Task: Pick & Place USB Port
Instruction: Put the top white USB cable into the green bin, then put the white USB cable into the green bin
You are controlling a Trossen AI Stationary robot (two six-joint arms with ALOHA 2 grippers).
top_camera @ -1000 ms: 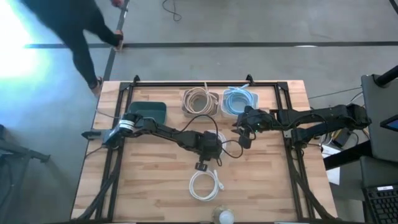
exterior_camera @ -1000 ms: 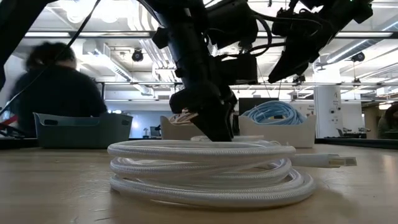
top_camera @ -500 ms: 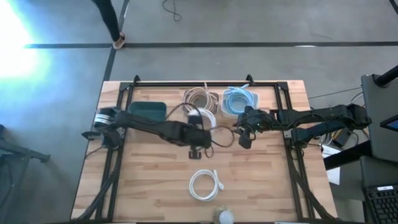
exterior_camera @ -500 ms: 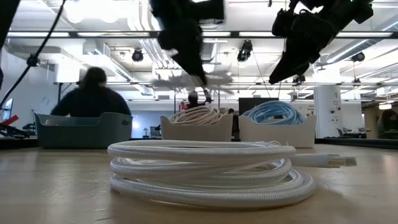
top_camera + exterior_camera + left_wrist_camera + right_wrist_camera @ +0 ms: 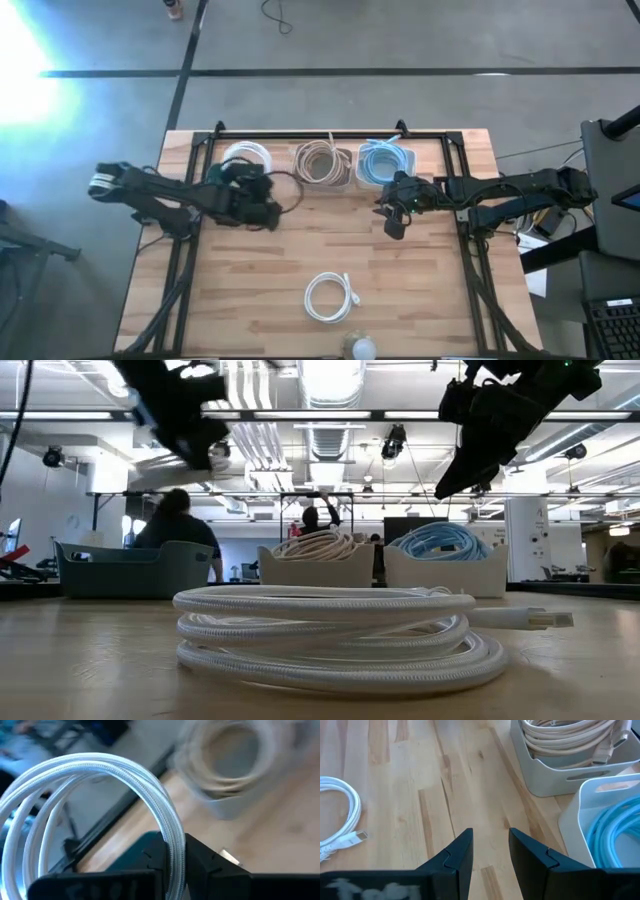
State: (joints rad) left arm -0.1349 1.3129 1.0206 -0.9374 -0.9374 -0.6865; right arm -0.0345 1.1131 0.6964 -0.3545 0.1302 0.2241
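My left gripper (image 5: 172, 862) is shut on a coil of white braided cable (image 5: 245, 155), which it holds over the dark green bin (image 5: 216, 172) at the table's far left. In the low view that gripper (image 5: 180, 410) shows high up and blurred. A second white cable coil (image 5: 330, 297) lies flat on the table near the front edge, its plug (image 5: 540, 619) sticking out sideways. My right gripper (image 5: 392, 222) hangs open above bare wood, right of centre, with nothing between its fingers (image 5: 460, 855). My left gripper pinches a bundle of the coil's strands (image 5: 172, 840) between its two fingers, at one side of the loop. The rest of the loop (image 5: 75, 775) arcs out past the fingertips. The coil is lifted clear of the table, above the dark green bin.
A white bin of beige cable (image 5: 320, 165) and a white bin of light blue cable (image 5: 385, 162) stand side by side at the far edge. A black frame (image 5: 330, 135) rims the table. A person (image 5: 180, 525) shows in the room behind.
My left gripper has risen from the table's middle and swung toward the left and far edge, rolling its wrist and carrying the white coil to above the dark green bin. The coil on the table has stayed put. A person has walked past the table's far left.
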